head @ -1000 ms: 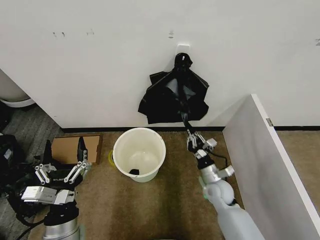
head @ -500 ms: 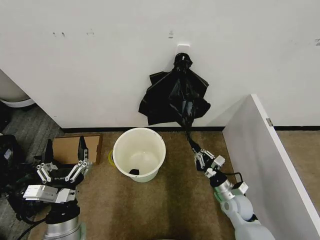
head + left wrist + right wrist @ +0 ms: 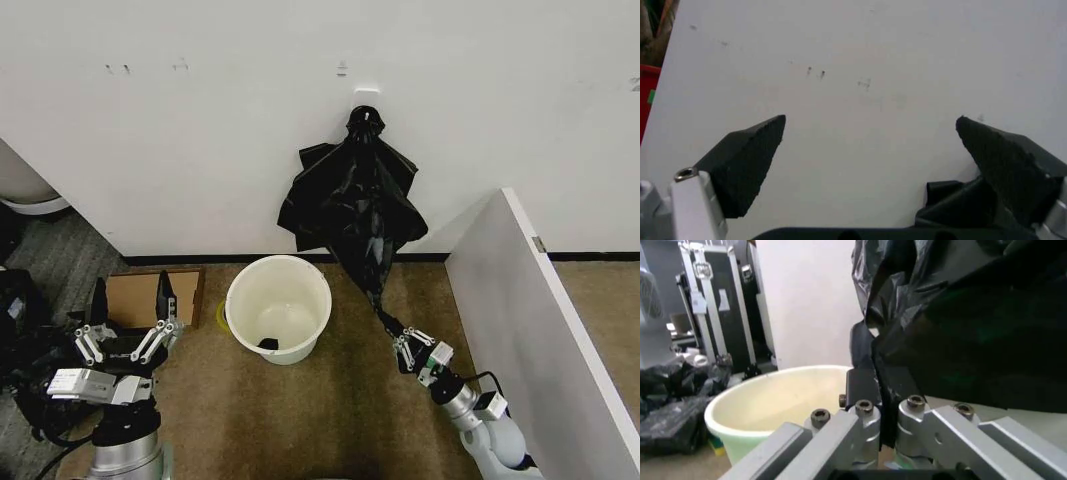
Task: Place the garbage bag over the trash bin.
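Garbage bag point(image 3: 357, 205) on white wall point(image 3: 200, 120), right end effector point(image 3: 404, 341) clamping it, brown carpet point(image 3: 330, 400)

Glossy crinkled black plastic garbage bag point(image 3: 358, 205); smooth cream plastic trash bin point(image 3: 279, 305)

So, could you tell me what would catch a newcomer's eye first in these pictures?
The black bag hanging from a wall hook, stretched down into a thin tail that the right claw pinches to the right of the bin. The cream-white bin stands on the carpet below the bag. The left claw waits open at lower left.
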Controlling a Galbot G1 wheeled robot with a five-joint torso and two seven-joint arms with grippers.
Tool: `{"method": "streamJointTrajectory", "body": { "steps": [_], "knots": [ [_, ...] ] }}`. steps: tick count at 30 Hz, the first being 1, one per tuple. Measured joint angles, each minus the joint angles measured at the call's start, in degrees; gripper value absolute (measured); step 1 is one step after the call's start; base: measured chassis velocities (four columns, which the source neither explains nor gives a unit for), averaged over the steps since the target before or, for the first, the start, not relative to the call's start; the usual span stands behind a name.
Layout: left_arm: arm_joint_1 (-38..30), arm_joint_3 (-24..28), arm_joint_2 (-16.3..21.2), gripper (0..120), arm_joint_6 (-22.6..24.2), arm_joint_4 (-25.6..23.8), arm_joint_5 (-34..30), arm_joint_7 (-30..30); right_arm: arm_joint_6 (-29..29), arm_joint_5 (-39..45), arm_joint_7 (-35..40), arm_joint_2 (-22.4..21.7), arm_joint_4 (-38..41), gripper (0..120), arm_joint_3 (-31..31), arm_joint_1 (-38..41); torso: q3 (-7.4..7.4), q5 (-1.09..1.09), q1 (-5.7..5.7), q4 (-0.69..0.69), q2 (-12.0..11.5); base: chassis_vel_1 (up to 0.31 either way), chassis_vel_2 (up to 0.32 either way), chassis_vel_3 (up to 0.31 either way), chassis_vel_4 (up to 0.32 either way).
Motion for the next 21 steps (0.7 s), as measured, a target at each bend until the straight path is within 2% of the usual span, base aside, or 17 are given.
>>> {"method": "streamJointTrajectory", "body": {
  "steps": [12,14,18,21],
  "knots": [
    [-1.11,-0.1,0.61,100,0.2,0.66,-0.77,0.05,2.35,-4.1,-0.04,0.02,-1.8,0,0.95,-0.09,0.0,-0.01,0.0,-0.01,0.0,0.0,0.0,0.0,0.0],
    [-1.13,-0.08,0.61,100,0.23,0.69,-0.78,0.12,2.84,-4.09,1.36,0.05,-1.87,0,0.4,0.24,0.0,-0.01,0.0,-0.01,0.0,0.0,0.0,0.0,0.0],
    [-0.89,-0.07,0.75,100,0.23,0.61,-0.76,0.23,5.0,-2.68,10.64,0.44,-1.0,0,-3.73,3.58,0.0,-0.01,0.0,0.01,0.0,0.0,0.0,0.0,0.0],
    [-0.67,-0.1,0.82,100,0.23,0.31,-0.69,0.26,5.34,-2.22,13.86,0.54,0.03,0,-5.54,5.64,0.0,-0.02,0.0,0.02,0.0,0.0,0.0,0.0,0.0]
  ]
}}
